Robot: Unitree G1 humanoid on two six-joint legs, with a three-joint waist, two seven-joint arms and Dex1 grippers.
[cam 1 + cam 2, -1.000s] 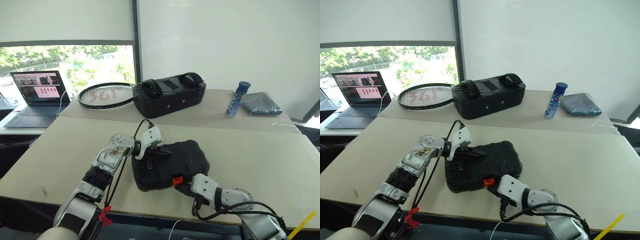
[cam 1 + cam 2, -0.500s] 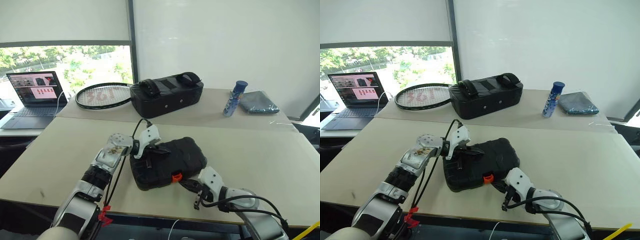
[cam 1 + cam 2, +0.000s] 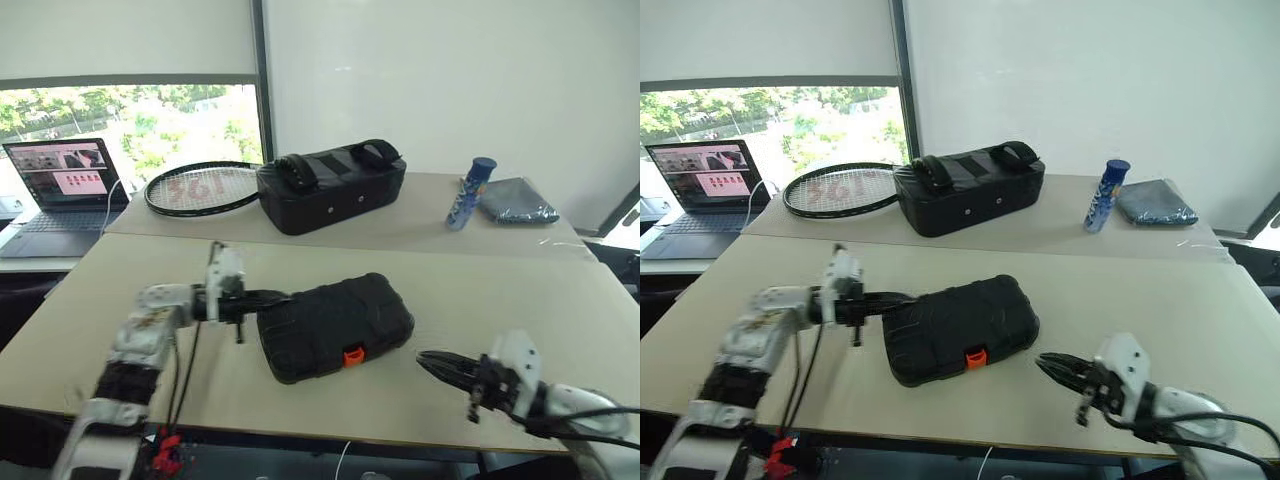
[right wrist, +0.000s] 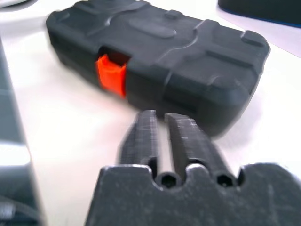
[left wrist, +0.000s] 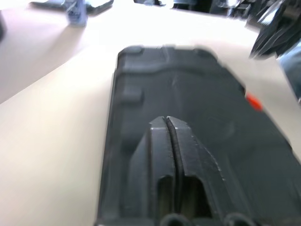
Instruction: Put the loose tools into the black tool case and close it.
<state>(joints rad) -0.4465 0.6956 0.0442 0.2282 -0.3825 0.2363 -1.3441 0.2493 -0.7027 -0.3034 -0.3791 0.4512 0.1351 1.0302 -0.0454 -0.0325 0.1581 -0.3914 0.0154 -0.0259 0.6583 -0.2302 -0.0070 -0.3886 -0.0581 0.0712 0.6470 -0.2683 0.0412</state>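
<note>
The left gripper (image 3: 272, 297) pointed at the left end of the black tool case (image 3: 335, 325), its two ribbed black fingers (image 5: 162, 146) pressed together, holding nothing. The case, a flat, rounded-cornered shell of textured hard plastic, lay shut on the smooth beige table (image 3: 480, 300) near its front edge, its small orange latch (image 3: 352, 356) facing forward. To its right, clear of the case, the right gripper (image 3: 440, 366) showed only a narrow slit between its grooved fingers (image 4: 146, 136), empty.
</note>
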